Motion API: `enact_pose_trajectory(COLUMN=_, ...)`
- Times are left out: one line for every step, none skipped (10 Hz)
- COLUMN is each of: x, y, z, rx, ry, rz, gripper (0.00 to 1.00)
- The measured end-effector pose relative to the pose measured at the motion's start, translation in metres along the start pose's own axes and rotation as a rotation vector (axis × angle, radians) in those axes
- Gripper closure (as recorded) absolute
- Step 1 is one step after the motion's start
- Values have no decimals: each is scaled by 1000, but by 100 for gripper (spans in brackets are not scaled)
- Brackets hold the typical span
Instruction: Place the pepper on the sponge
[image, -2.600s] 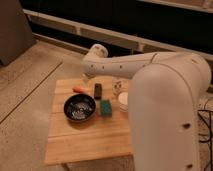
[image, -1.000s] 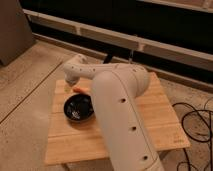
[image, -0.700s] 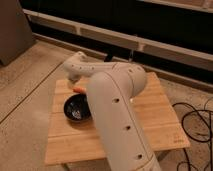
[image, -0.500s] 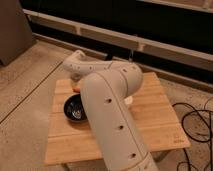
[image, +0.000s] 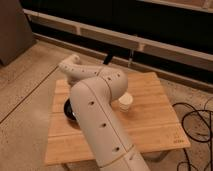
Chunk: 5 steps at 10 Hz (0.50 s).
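We have swung our arm (image: 95, 120) further left, baring the white cup (image: 125, 103); our end effector stays hidden behind that arm.

Gripper: hidden behind the white arm (image: 95, 115), somewhere at its far-left end over the table (image: 150, 125). Pepper, sponge: covered by the same arm. Black bowl (image: 69, 111): only the left rim shows. White cup (image: 125, 103): left side covered. White arm: cut off at the near edge.

The arm (image: 97, 115) reaches from the front edge across the counter (image: 150, 125) and bends toward the back left. The bowl (image: 68, 109) sits on the counter's left side, partly behind the arm. The cup (image: 124, 103) stands just right of the arm. The gripper is hidden behind the arm.
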Motion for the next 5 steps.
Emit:
enact_pose_trajectory(x=0, y=-7, z=3, rx=-10, ry=-11, rz=15, gripper=46)
enact_pose_trajectory(x=1, y=-15, z=4, rx=-10, ry=-17, rz=24, gripper=57)
enact_pose_trajectory(x=2, y=-19, z=5, rx=-11, ry=-19, rz=29, gripper=67)
enact_pose_trajectory(x=2, y=-23, z=6, rx=-15, ry=-20, rz=31, gripper=81)
enact_pose_trajectory(x=2, y=-26, z=7, rx=-14, ry=-19, rz=30, gripper=93)
